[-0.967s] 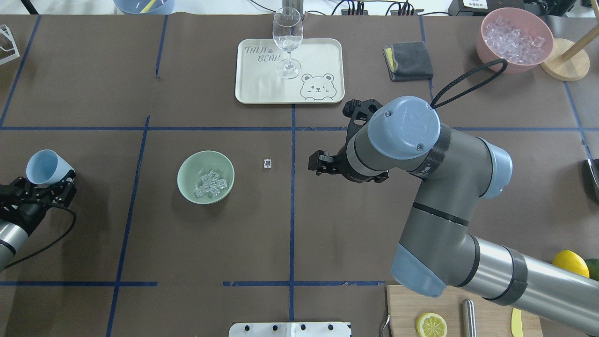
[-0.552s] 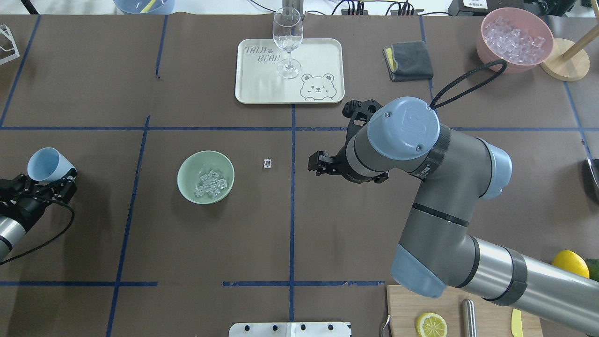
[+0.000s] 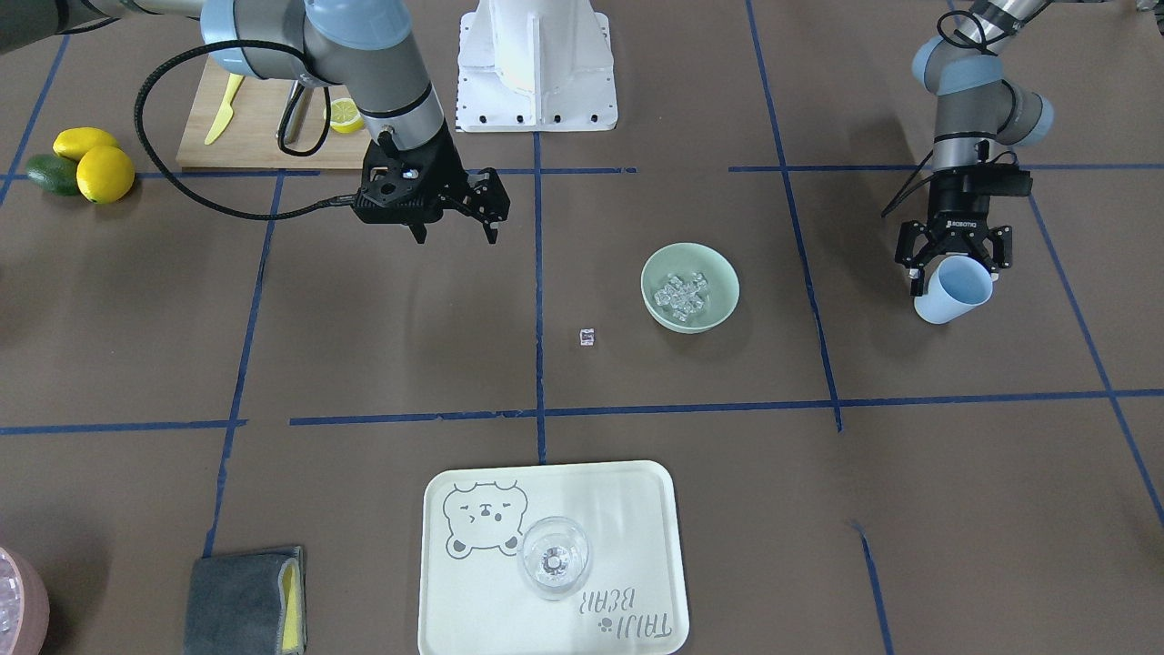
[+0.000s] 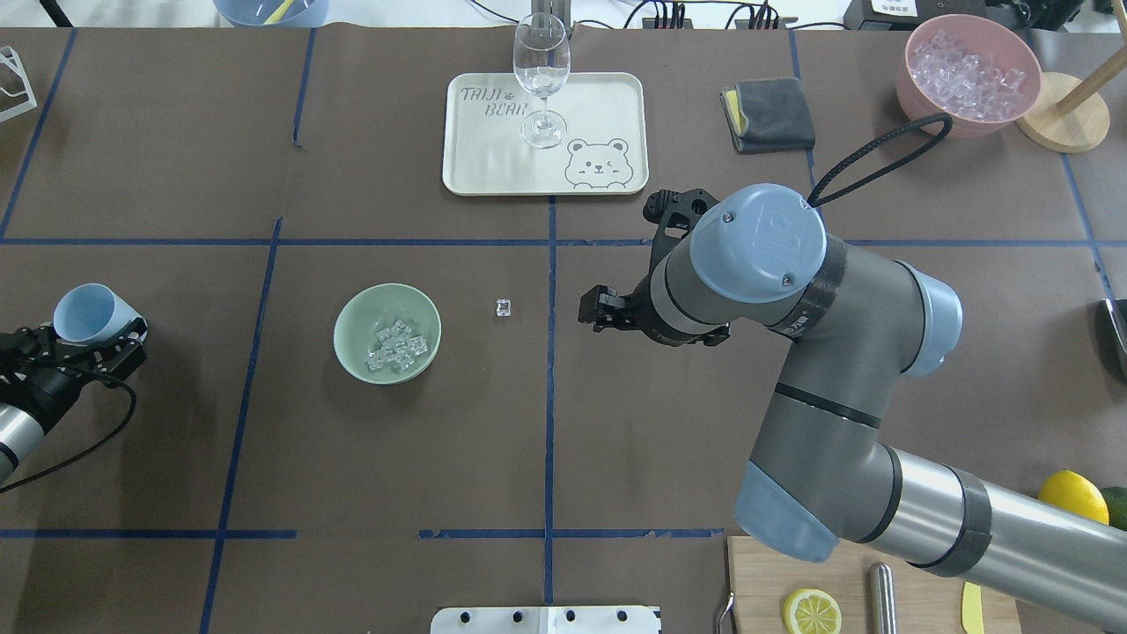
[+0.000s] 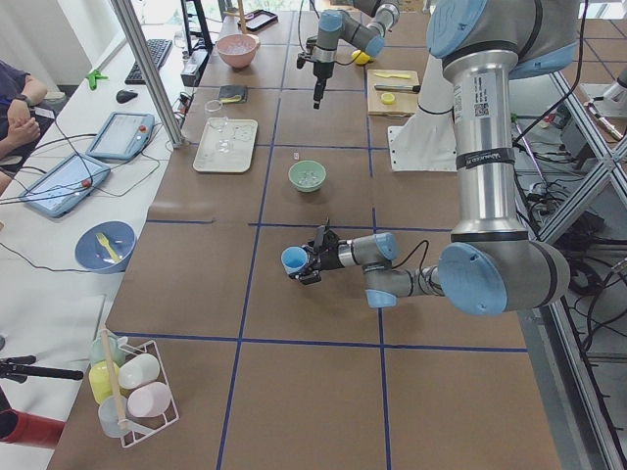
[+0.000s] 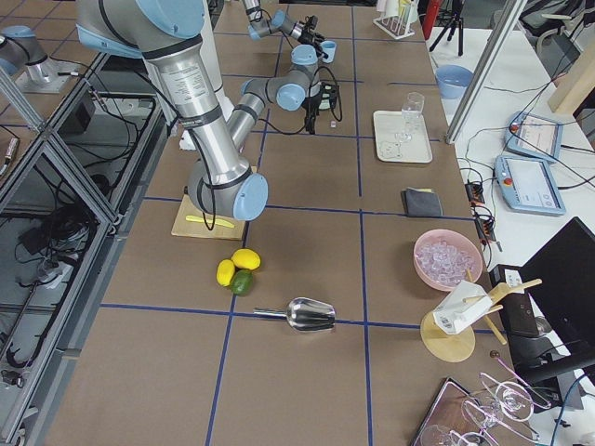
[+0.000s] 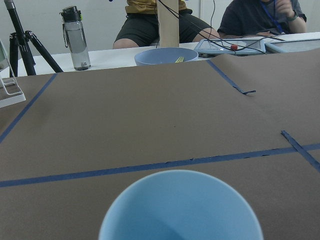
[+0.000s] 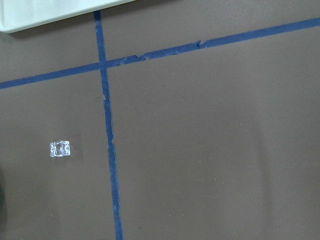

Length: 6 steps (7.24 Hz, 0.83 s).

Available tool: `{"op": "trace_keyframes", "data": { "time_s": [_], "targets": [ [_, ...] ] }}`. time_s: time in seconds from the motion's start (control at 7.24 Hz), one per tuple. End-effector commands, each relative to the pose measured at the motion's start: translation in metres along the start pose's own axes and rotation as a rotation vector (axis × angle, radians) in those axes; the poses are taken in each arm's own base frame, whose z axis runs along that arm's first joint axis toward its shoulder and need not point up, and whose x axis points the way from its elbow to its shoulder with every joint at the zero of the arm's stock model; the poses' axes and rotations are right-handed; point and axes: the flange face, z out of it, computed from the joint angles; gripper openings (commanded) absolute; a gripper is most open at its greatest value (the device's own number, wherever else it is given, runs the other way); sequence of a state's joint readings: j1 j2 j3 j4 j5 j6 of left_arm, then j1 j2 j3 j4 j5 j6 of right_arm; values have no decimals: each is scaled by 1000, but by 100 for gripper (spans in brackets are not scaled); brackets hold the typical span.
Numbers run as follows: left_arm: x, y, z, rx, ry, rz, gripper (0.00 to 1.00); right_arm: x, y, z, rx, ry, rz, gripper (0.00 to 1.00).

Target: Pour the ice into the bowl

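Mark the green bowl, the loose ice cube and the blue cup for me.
green bowl (image 4: 352, 324): overhead exterior, bare inner wall, left side
loose ice cube (image 4: 503, 307): overhead exterior, middle of the cube
blue cup (image 3: 951, 291): exterior front-facing, middle of its visible body

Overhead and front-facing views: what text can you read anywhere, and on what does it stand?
"TAIJI BEAR": on the cream tray, beside a bear drawing.
"ROBOTIQ": on the left gripper, which holds the blue cup.
Sticker on the left arm: too small to read.
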State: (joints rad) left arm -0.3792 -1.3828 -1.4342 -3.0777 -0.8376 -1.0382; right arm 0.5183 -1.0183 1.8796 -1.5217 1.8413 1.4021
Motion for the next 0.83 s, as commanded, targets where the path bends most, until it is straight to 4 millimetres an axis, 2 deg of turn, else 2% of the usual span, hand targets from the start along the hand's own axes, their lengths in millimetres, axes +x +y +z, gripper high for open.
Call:
{"op": "trace_keyframes", "data": {
  "time_s": [0.0,0.14,0.55,0.69],
  "targets": [
    [0,-12,-10,9,10,-9,100,-5,5,-1,-5,-8,9,100],
    [-4,-20,-21,7,15,-9,100,-11,12,4,-6,-5,8,100],
    [-15,-17,-27,-32,13,9,100,-19,21,14,-5,4,4,100],
    [-5,-29,-39,-58,58,-14,100,-20,29,20,-4,11,-5,100]
  ]
}}
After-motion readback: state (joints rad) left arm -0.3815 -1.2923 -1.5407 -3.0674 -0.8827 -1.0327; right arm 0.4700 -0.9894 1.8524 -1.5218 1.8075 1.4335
